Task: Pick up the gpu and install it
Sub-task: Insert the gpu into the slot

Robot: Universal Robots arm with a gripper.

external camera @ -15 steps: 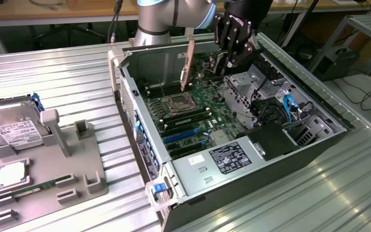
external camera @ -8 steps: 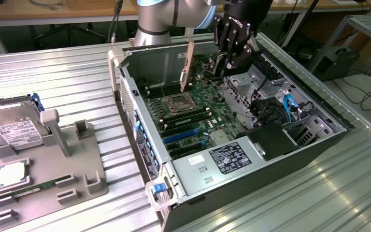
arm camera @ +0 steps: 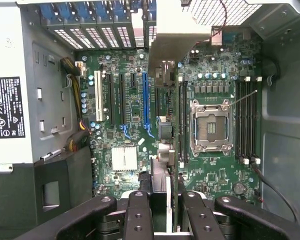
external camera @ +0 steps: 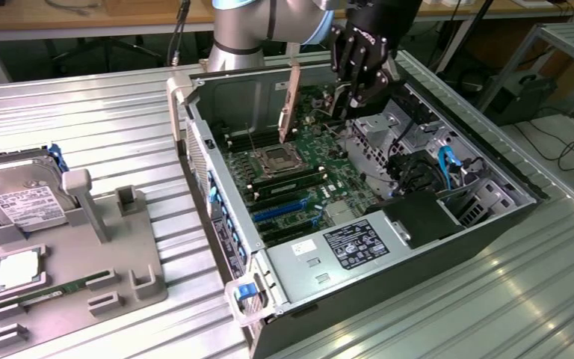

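Wrist view shows the claw [arm camera: 166,202] clenched on the gpu [arm camera: 161,177], edge-on over the motherboard [arm camera: 125,115], long axis along the slots [arm camera: 145,100].

Bright even light; glare streaks on metal table [external camera: 526,299] (soft shadows).

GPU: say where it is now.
In the wrist view the gpu hangs edge-on in the gripper, over the motherboard between the expansion slots and the processor socket.
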